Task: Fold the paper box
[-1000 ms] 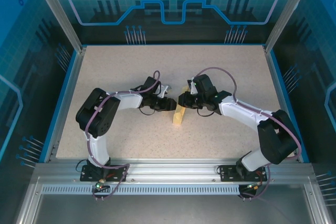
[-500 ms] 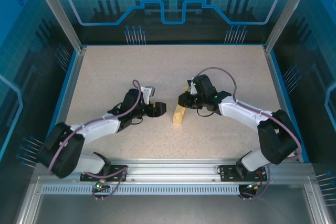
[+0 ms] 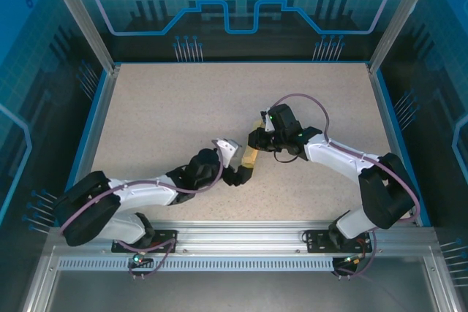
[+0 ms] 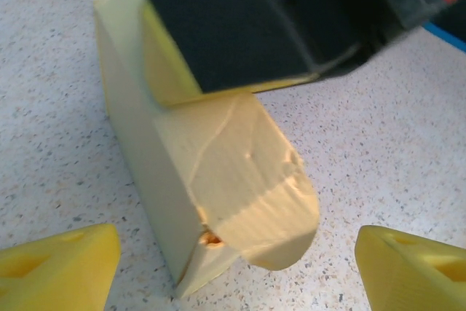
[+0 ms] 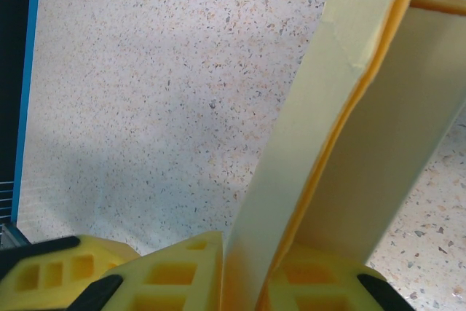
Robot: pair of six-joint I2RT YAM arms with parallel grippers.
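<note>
And the left arm is on the move! A second ago the left fingers (image 3: 238, 174) sat at the box's 9 o'clock. They backed away, and now they have swung up and round to its near end, at about 7 o'clock. The paper box (image 3: 249, 158) has not budged: it stands on edge near the middle of the desk (image 3: 161, 107), running from 12 to 6 o'clock.

The right fingers (image 3: 256, 139) have kept their grip on the 12 o'clock end throughout. From the right wrist the right fingers (image 5: 182, 278) are pinching one pale panel, hard against the card.

The left wrist view has the left fingers (image 4: 58, 267) spread wide, one at either lower corner. A rounded flap (image 4: 240, 172) bulges out of the box between them, and neither finger touches it.

So the right side looks like the anchor, and the left has probably lined up on that loose flap. My guess is a press or a tuck comes next. The card is thin and already creased, so a clumsy push could buckle it or tip the box.
</note>
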